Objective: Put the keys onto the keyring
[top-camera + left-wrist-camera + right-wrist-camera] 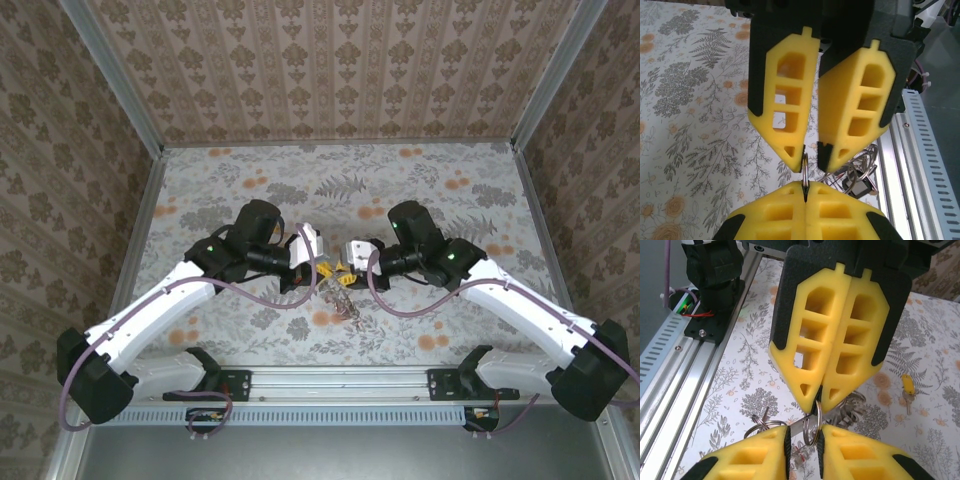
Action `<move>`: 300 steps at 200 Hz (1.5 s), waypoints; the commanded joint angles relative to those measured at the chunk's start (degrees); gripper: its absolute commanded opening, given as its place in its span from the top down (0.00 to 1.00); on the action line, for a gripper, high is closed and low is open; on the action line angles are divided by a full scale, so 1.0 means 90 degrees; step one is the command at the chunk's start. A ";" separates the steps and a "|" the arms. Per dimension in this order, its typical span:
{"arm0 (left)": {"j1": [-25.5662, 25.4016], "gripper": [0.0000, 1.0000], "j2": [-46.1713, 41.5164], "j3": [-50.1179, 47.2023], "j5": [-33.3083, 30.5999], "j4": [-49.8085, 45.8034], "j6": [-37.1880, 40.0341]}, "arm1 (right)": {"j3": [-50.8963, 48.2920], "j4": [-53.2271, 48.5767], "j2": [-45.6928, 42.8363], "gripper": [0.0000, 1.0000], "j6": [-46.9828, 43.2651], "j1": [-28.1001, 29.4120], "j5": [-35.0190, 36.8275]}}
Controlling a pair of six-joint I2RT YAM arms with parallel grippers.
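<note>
Left wrist | left gripper [805,194] pinches keyring [805,172] | right gripper [811,161] parted, straddling it

A bench [420,190] covered in pale cloth, printed with grey ferns and orange flowers, fills the middle of the overhead view. Beige damask-patterned walls [340,70] rise at the top and on both sides, edged by slanting silver metal posts [113,75] in the upper corners. An aluminium rail [340,382] runs along the bottom, with a white slotted strip [340,413] just below it.
</note>
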 commanded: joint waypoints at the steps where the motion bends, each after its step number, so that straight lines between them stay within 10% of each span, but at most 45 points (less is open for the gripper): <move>1: 0.0015 1.00 0.0013 0.0302 0.0322 -0.0116 0.0213 | 0.0201 -0.0246 0.0097 0.83 -0.0182 0.0103 0.0206; 58: 0.0075 1.00 0.0085 0.0407 0.0159 -0.0255 0.0087 | 0.0131 -0.0164 0.0050 1.00 0.0100 0.0144 0.0122; 106: 0.0727 0.59 -0.0917 -0.0390 -0.0282 -0.0031 -0.0287 | -0.0857 0.1977 -0.0209 1.00 0.1923 0.0126 -0.0436; 176: 0.0773 0.36 -0.1209 -0.1304 0.0625 0.0428 0.1379 | -0.0860 0.2077 -0.0276 1.00 0.2068 0.0058 -0.0856; 245: 0.0332 0.45 -0.0809 -0.1153 -0.0420 0.0558 0.2360 | -0.0482 0.1338 -0.0088 1.00 0.1638 0.0048 -0.1258; 300: 0.0236 0.87 -0.0576 -0.1070 -0.0075 0.0420 0.2600 | -0.0386 0.0882 -0.0012 1.00 0.1326 0.0058 -0.1279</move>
